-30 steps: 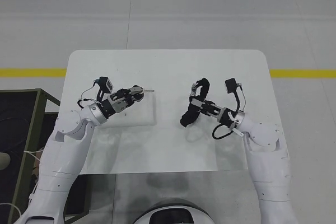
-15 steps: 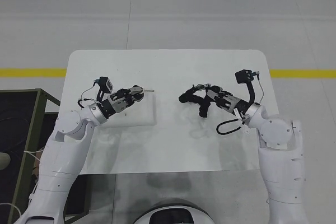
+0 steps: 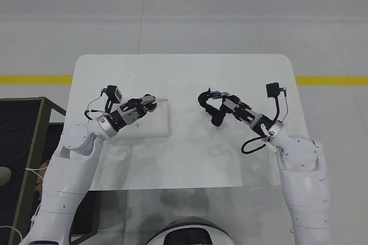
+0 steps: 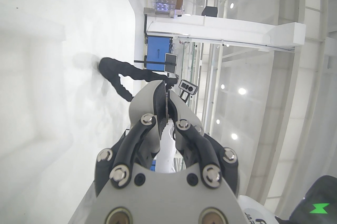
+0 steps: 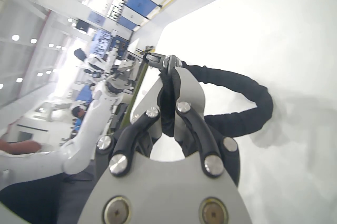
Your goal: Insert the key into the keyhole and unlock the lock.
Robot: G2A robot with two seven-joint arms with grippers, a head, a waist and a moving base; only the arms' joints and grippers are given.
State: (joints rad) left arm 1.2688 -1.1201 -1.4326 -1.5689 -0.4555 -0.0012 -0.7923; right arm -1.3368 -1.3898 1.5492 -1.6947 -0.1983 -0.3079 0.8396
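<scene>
R gripper (image 5: 169, 77) clamped on lock (image 5: 252, 96), rotated; L gripper (image 4: 166, 93) still pinches key (image 3: 162, 99).

White table (image 3: 184, 159) on a pale grey floor (image 3: 233, 24). Yellow stripe (image 3: 24, 79) across the floor beyond the table. Dark, green-framed stand (image 3: 12, 131) just beside its left edge.

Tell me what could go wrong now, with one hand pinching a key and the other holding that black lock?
1. The left hand grips the key with just a short tip poking out; pushed against the lock, it might twist or slip.
2. The right hand holds the lock by its soft looped cable, so the metal end could turn away from the key.
3. Key and lock are apart, each held by a separate arm, so lining them up may miss.
</scene>
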